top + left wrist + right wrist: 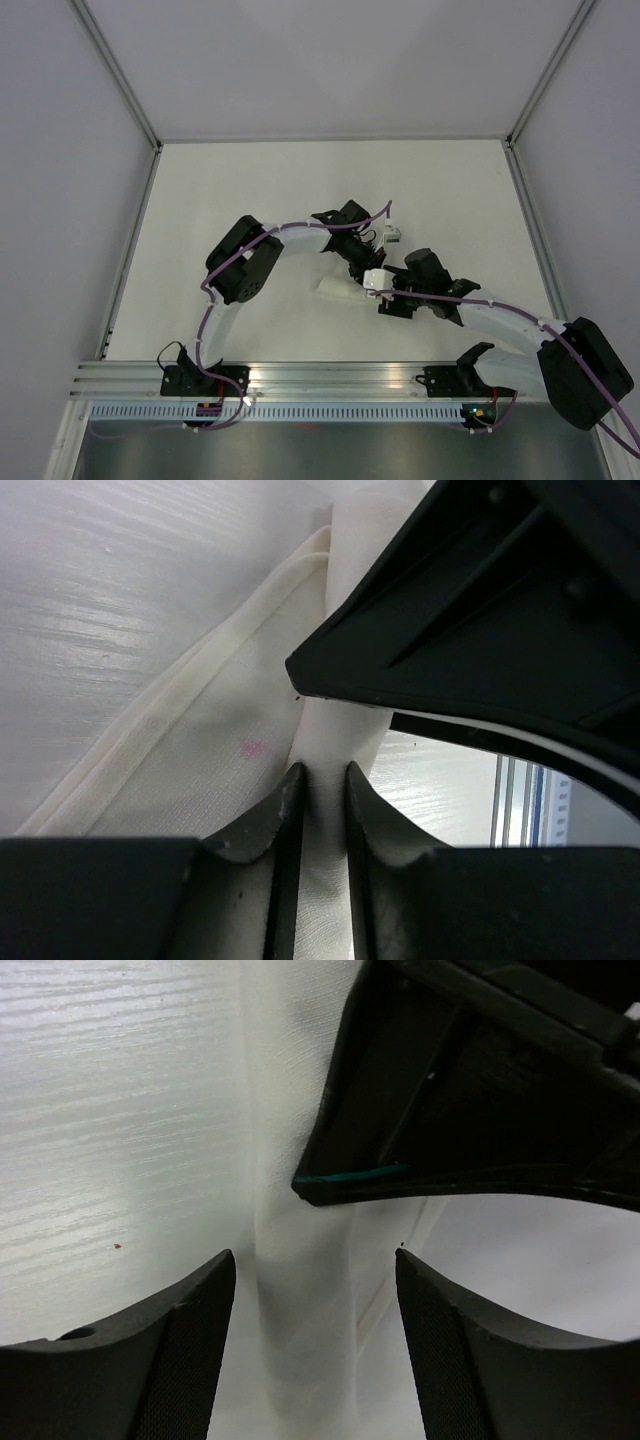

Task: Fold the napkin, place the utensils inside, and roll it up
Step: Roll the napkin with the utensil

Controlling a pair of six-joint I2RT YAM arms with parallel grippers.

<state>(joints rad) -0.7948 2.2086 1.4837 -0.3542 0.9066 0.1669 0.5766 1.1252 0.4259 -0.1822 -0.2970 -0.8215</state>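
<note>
The white napkin [333, 291] lies bunched into a narrow folded strip at the table's middle, mostly covered by both grippers. In the left wrist view my left gripper [322, 772] is shut on a raised fold of the napkin [200, 770], which has a small pink spot. In the right wrist view my right gripper [315, 1260] is open, its fingers on either side of a soft ridge of the napkin [300, 1350]. In the top view the left gripper [358, 268] and right gripper [380, 298] nearly touch. No utensils are in view.
White enclosure walls stand on three sides of the off-white table [250, 190]. An aluminium rail [330, 378] runs along the near edge, carrying the arm bases. Purple cables [300, 228] run along both arms.
</note>
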